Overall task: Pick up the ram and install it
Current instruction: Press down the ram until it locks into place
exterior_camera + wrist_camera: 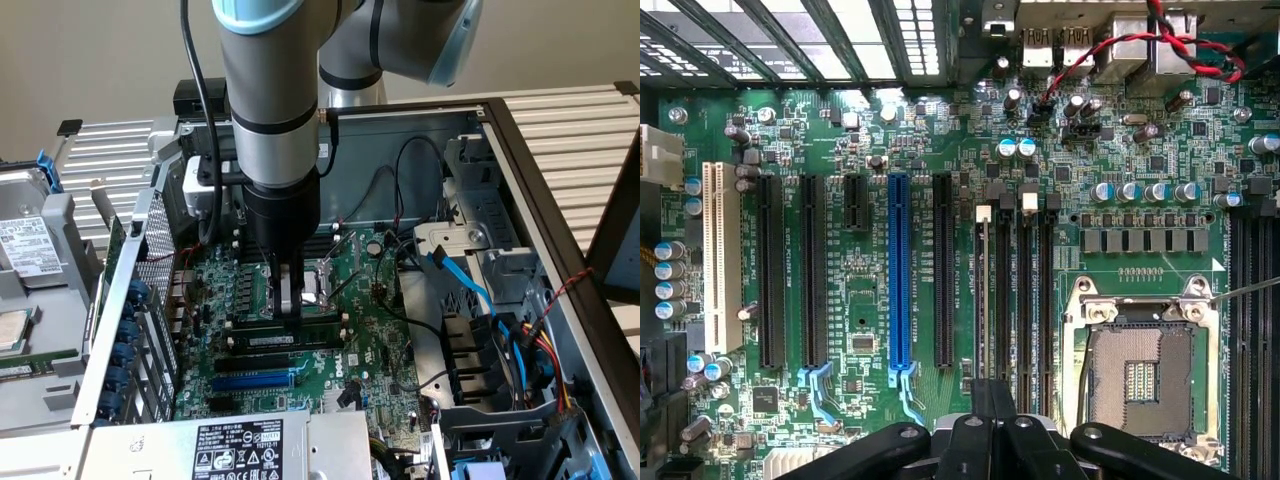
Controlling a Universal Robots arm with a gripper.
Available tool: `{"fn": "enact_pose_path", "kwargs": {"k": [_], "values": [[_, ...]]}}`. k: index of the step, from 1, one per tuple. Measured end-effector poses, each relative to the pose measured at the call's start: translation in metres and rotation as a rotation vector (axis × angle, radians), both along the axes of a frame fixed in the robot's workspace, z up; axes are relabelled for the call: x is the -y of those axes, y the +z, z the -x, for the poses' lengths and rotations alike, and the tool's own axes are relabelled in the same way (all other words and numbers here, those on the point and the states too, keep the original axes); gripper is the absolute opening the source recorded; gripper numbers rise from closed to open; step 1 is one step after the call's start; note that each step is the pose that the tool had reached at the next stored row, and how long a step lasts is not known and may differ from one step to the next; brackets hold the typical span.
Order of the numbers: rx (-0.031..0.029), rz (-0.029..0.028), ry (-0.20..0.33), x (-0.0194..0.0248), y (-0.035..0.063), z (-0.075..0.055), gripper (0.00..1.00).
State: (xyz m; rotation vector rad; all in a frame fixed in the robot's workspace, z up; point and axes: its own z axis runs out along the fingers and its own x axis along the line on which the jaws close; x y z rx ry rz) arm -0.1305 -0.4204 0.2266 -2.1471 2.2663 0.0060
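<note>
Inside the open case [520,160], the pincer [291,322] is fully closed, tips down on the ram [285,340], which sits in a black slot [290,357] mid-board, just far of the blue slot [255,381]. Whether it grips or just presses, can't tell. Risks: ram not square in the slot, so a push could bend it or flex the board [870,290]; end clips may stay unlatched.

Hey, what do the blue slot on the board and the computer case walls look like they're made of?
Blue slot: most likely molded plastic, with a smooth, evenly coloured, slightly glossy body. Case walls: apparently bare sheet metal, dull grey with folded edges and punched holes. Green board: looks like lacquered fibreglass circuit board, though the look alone leaves that open.
</note>
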Motion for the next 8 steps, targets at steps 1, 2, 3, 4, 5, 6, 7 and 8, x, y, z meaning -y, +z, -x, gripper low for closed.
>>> {"fn": "enact_pose_path", "kwargs": {"k": [1, 2, 3, 4, 5, 6, 7, 8], "values": [[0.0, 0.0, 0.0, 0.0, 0.0, 0.0, 0.11], [0.0, 0.0, 0.0, 0.0, 0.0, 0.0, 0.11], [0.0, 0.0, 0.0, 0.0, 0.0, 0.0, 0.11], [0.0, 0.0, 0.0, 0.0, 0.0, 0.0, 0.11], [0.0, 0.0, 0.0, 0.0, 0.0, 0.0, 0.11], [-0.0001, 0.0, 0.0, 0.0, 0.0, 0.0, 0.11], [0.0, 0.0, 0.0, 0.0, 0.0, 0.0, 0.11], [0.0, 0.0, 0.0, 0.0, 0.0001, 0.0, 0.11]]}}
